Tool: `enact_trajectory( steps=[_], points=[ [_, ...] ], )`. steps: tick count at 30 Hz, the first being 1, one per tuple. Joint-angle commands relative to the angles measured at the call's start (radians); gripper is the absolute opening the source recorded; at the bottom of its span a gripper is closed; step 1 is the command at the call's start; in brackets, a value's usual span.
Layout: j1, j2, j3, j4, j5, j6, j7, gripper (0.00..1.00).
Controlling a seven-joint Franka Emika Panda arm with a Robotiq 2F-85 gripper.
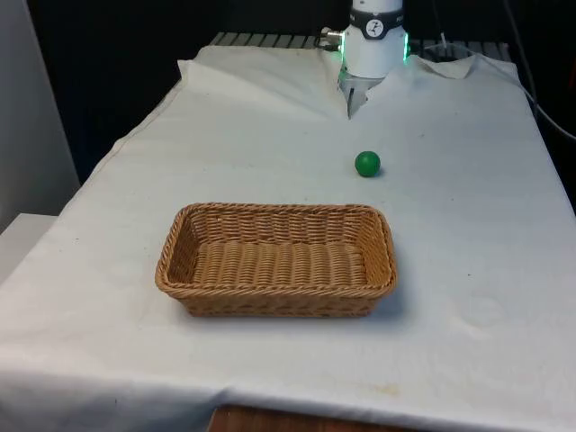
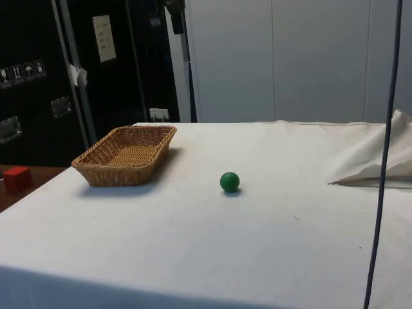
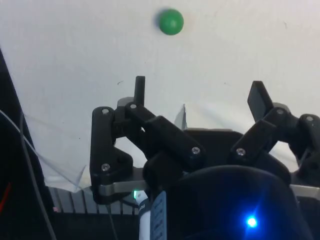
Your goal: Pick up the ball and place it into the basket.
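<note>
A small green ball (image 1: 367, 164) rests on the cloth. The rectangular woven wicker basket (image 1: 277, 260) sits upright, well apart from it.

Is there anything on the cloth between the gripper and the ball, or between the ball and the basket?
Nothing visible. In the wrist view the open gripper faces the green ball across bare white cloth. In the front view only cloth lies between the ball and the wicker basket.
</note>
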Motion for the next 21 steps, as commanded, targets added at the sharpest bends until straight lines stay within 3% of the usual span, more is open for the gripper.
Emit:
enact_trajectory(
  steps=[1,4,10,11,20,21],
  points=[
    [0.004,-0.017,0.003,-0.016,-0.014,0.01,0.012,1.0],
    [0.002,-0.018,0.005,-0.019,-0.012,0.002,0.008,1.0],
    [0.008,-0.081,0.021,-0.1,-0.058,0.045,0.046,1.0],
    [0.006,-0.068,0.018,-0.082,-0.043,0.025,0.032,1.0],
    [0.008,-0.154,0.038,-0.242,-0.087,0.135,0.074,1.0],
    [0.008,-0.142,0.035,-0.226,-0.077,0.116,0.064,1.0]
  ],
)
